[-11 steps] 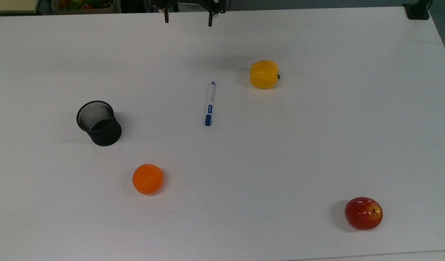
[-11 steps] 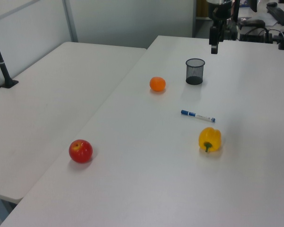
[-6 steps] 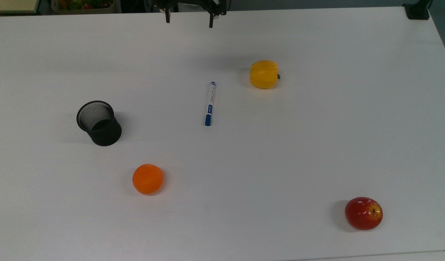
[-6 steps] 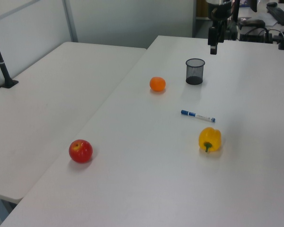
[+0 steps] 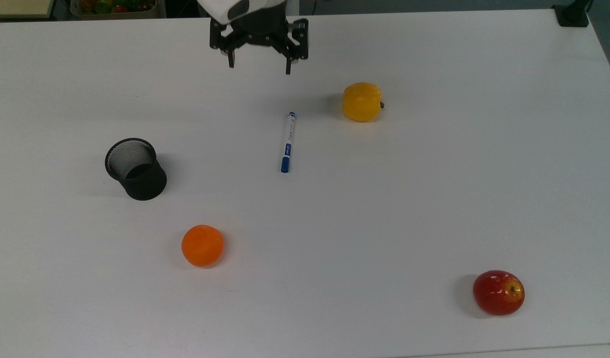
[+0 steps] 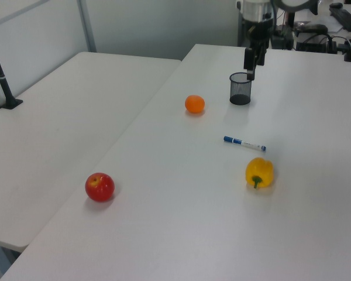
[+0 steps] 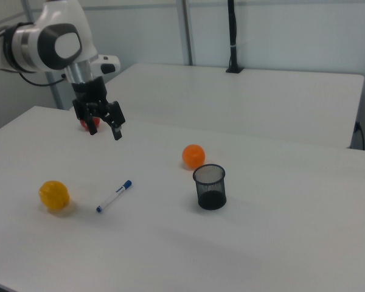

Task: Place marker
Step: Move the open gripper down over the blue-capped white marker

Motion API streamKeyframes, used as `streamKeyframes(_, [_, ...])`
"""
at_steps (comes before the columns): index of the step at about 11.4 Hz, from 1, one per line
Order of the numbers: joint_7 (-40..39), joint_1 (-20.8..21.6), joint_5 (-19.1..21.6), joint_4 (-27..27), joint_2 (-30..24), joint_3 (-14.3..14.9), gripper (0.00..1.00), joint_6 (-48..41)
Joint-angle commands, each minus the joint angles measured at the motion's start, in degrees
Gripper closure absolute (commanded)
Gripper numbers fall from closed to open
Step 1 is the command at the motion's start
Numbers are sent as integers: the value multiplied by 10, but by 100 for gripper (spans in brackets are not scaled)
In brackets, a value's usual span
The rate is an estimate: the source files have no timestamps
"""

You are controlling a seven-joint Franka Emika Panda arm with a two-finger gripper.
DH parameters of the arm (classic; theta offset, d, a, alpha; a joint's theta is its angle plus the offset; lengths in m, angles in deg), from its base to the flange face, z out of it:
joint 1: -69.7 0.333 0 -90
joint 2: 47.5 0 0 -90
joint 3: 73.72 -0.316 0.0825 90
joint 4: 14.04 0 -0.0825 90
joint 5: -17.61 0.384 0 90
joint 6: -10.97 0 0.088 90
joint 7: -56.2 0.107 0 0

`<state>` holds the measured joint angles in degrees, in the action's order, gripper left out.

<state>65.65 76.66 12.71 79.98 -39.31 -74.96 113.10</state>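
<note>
The marker (image 5: pixel 288 142) lies flat on the white table (image 5: pixel 434 199), out in the open. In the top view it sits between the black mesh cup (image 5: pixel 135 169) and the yellow pepper (image 5: pixel 362 102), nearer the pepper. Its blue cap points toward the orange (image 5: pixel 202 245). A red apple (image 5: pixel 498 292) sits far off in a corner.

The marker looks light and hard. It is thin and round, so it may roll or slip if it gets bumped. The best place to take hold seems to be the white middle part, with one finger on each long side.

The gripper (image 5: pixel 259 67) hangs in the air above the table with its two fingers spread wide apart and nothing between them. It is not touching the marker.

Half a second ago just the finger tips peeked in at the top edge of the top view. Now the whole gripper has come forward and is closer to the marker. The marker, cup and fruits have not moved.
</note>
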Motion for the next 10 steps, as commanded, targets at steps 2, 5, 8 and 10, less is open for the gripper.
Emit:
streamKeyframes(2, [28, 4, 10, 33, 44, -3, 0, 77])
streamKeyframes(5, [52, 6, 8, 39, 82, -3, 0, 112])
streamKeyframes(8, [53, 6, 7, 40, 120, -3, 0, 144])
streamKeyframes(10, [57, 16, 5, 41, 140, -3, 0, 161])
